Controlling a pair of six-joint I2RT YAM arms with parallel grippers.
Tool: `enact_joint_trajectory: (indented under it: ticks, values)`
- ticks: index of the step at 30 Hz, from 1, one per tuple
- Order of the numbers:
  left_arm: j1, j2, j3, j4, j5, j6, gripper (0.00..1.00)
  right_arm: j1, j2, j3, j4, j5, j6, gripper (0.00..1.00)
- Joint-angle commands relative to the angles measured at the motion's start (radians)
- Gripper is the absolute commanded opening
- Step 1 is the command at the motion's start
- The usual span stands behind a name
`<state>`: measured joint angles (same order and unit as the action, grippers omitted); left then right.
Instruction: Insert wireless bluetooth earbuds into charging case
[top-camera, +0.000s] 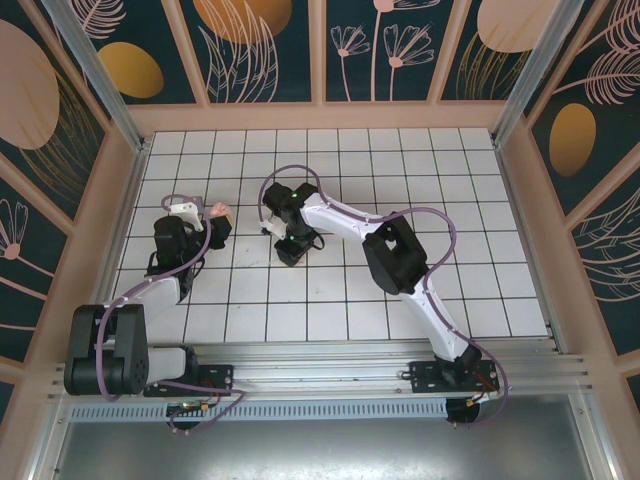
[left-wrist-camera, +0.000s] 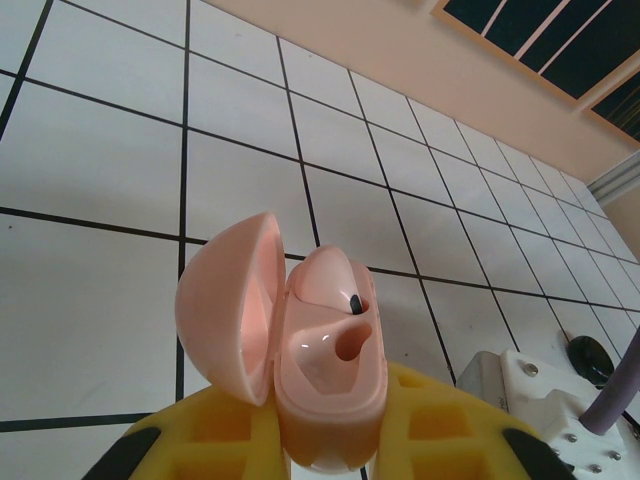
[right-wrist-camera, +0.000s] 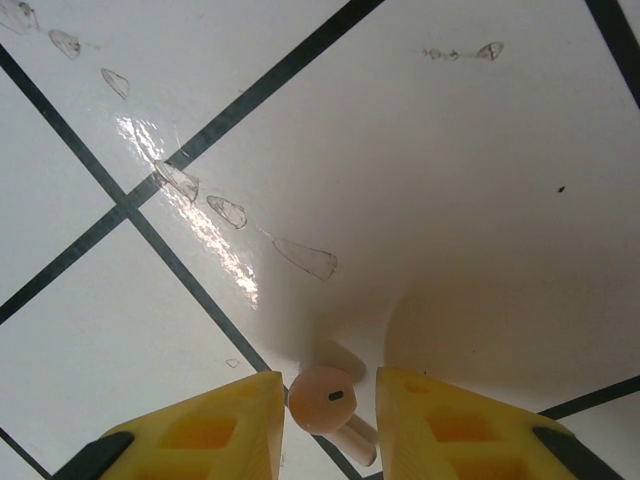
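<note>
One earbud (right-wrist-camera: 322, 398) straddled by the part-open right end effector (right-wrist-camera: 330, 390) should be pinched squarely for the case (left-wrist-camera: 322, 395) clamped in the left end effector (left-wrist-camera: 325, 440).

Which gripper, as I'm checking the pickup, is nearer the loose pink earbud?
Right. The right gripper has its fingers on either side of the earbud. The left gripper is off to its left, holding the open case.
</note>
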<state>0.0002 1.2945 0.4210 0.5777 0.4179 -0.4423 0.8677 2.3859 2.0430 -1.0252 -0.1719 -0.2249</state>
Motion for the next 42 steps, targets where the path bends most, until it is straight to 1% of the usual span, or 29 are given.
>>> enact_joint_trajectory:
  ticks: [1, 8, 16, 24, 27, 30, 34, 42]
  values:
    - [0.008, -0.017, 0.024, 0.003, 0.013, -0.008, 0.07, 0.011, 0.018, -0.018, -0.016, 0.029, 0.018, 0.31]
    - [0.008, -0.017, 0.023, 0.007, 0.015, -0.011, 0.07, 0.015, 0.013, -0.053, -0.001, 0.048, 0.027, 0.32]
    - [0.007, -0.017, 0.022, 0.007, 0.014, -0.01, 0.07, 0.014, 0.006, -0.081, 0.035, 0.051, 0.037, 0.24]
    - [0.007, -0.031, 0.015, 0.018, 0.025, -0.003, 0.06, 0.0, -0.057, -0.151, 0.11, 0.047, 0.085, 0.23]
    - [0.006, -0.04, -0.001, 0.048, 0.035, -0.009, 0.06, -0.023, -0.104, -0.207, 0.183, 0.011, 0.137, 0.22]
    - [0.003, -0.041, -0.014, 0.08, 0.045, -0.018, 0.05, -0.046, -0.162, -0.282, 0.275, 0.013, 0.187, 0.22]
    - [-0.014, -0.032, -0.014, 0.106, 0.047, -0.01, 0.05, -0.069, -0.236, -0.412, 0.378, -0.014, 0.235, 0.22]
    - [-0.085, -0.009, 0.026, 0.099, 0.038, 0.024, 0.05, -0.115, -0.381, -0.624, 0.579, -0.067, 0.332, 0.21]
